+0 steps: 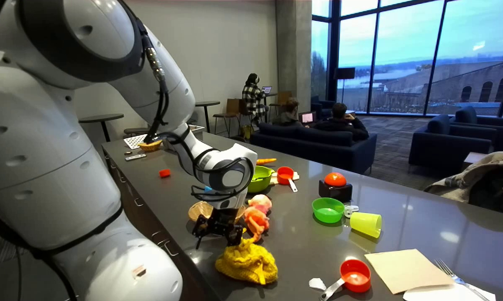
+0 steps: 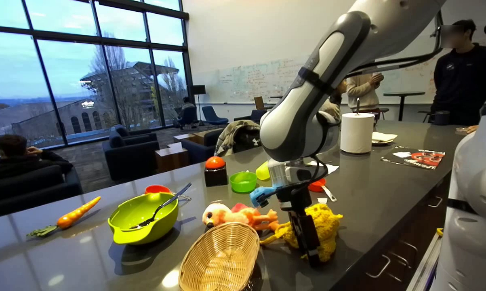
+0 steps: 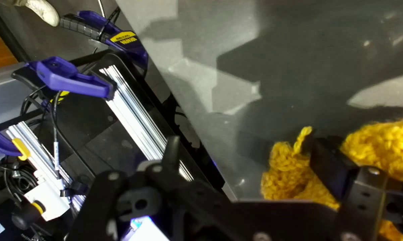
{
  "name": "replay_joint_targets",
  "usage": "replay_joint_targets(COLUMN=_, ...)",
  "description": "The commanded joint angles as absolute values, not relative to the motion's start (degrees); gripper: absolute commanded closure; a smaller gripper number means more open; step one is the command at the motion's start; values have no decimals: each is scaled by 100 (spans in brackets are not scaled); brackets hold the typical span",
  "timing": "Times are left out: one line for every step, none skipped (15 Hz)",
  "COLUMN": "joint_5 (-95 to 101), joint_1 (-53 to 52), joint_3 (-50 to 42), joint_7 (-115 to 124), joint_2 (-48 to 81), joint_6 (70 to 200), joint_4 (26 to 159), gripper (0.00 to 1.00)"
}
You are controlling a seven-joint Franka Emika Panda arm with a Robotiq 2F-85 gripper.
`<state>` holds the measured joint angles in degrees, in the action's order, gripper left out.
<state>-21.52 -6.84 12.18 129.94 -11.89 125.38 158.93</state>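
While the fingers [image 3: 332, 169] stand spread, yellow knitwear [image 1: 247, 264] beside one, possibly touching.

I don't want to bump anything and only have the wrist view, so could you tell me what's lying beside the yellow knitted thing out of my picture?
Observer: An orange-pink plush toy lies beside the yellow knitted thing; I can't tell whether they touch.
Operator: Okay. Has anything ended up on its side?
Observer: Yes, a yellow cup lies on its side, near a small green bowl.
Operator: And anything sticking up that I could catch?
Observer: In an exterior view, a utensil leans in the lime-green bowl, its handle reaching past the rim.
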Motion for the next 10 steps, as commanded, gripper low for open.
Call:
replay_joint_targets(joint_5=-1802, joint_1=-492, joint_3=1032, joint_7=13122, joint_2=-960, joint_6=12677, joint_4=15886, gripper=0)
replay_joint_targets(joint_5=-1717, joint_1=-440, joint_3=982, joint_7=13152, joint_2=-893, joint_6=12685, joint_4=15885, gripper=0)
replay_joint_targets(joint_5=-1503, joint_1=-379, joint_3=957, joint_7=13235, joint_2=-813, joint_6=12715, joint_4=15885, gripper=0)
replay_joint_targets(joint_5=-1417, joint_1=-343, joint_3=910, joint_7=13262, joint_2=-749, joint_6=12696, joint_4=15884, gripper=0)
replay_joint_targets(joint_5=-1309, joint_1=-313, joint_3=883, joint_7=13325, joint_2=-692, joint_6=12742, joint_4=15874, gripper=0)
replay_joint_targets(joint_5=-1339, joint_1=-334, joint_3=877, joint_7=13338, joint_2=-885, joint_6=12836, joint_4=16137, gripper=0)
replay_joint_targets(joint_5=-1349, joint_1=-347, joint_3=883, joint_7=13365, joint_2=-886, joint_6=12863, joint_4=16126, gripper=0)
replay_joint_targets(joint_5=-1303, joint_1=-331, joint_3=883, joint_7=13453, joint_2=-741, joint_6=12814, joint_4=15943, gripper=0)
replay_joint_targets(joint_5=-1289, joint_1=-328, joint_3=881, joint_7=13510, joint_2=-718, joint_6=12821, joint_4=15918, gripper=0)
replay_joint_targets(joint_5=-1332, joint_1=-331, joint_3=873, joint_7=13545, joint_2=-766, joint_6=12840, joint_4=15983, gripper=0)
